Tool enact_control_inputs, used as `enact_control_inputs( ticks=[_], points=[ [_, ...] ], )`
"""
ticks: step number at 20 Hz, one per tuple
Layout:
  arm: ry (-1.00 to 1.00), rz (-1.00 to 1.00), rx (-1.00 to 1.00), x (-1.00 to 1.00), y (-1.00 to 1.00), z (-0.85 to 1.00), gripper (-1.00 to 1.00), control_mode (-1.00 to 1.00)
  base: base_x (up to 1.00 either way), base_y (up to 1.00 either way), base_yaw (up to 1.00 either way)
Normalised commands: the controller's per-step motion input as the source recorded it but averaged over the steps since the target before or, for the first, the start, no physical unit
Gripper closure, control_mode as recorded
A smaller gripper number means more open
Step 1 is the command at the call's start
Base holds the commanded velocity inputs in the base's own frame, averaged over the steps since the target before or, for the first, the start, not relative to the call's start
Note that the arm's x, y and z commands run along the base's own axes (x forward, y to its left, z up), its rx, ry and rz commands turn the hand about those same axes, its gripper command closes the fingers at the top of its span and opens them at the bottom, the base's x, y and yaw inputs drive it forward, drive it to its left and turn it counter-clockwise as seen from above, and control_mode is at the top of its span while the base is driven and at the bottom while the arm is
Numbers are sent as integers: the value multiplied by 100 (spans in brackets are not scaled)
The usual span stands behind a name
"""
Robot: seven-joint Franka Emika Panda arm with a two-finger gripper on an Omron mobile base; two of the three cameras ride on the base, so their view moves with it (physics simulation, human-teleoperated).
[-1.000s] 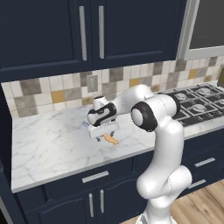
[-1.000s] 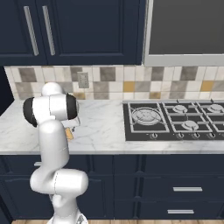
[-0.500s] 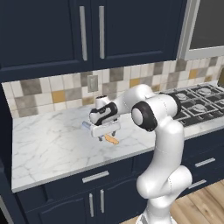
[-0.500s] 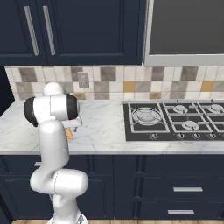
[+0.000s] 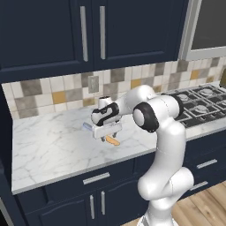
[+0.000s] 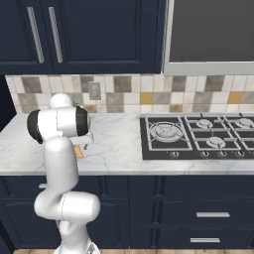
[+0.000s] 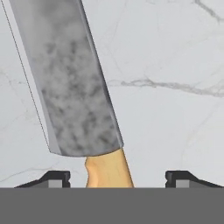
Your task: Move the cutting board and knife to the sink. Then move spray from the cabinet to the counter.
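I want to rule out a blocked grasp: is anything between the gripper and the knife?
Nothing visible. In the hand view the knife lies on bare counter, its handle between the open fingertips.

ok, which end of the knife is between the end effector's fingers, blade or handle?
The handle: the short orange end, lying between the fingertips. The grey blade points away across the counter.

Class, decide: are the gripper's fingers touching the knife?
Apart. In the hand view, marble counter shows between each fingertip and the knife handle.

White arm folded low, pincer (image 5: 106,132) pointing down, tips seemingly well apart.
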Motion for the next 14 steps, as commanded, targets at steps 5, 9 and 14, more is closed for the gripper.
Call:
enact_control_inputs(
  ticks=[5,9,14],
  points=[
    [-1,5,1,-5,12,-16,100,-100,0,0,0],
    [-1,7,0,0,31,-5,100,-100,0,0,0],
    [0,1,0,1,21,-7,100,-100,0,0,0]
  ],
)
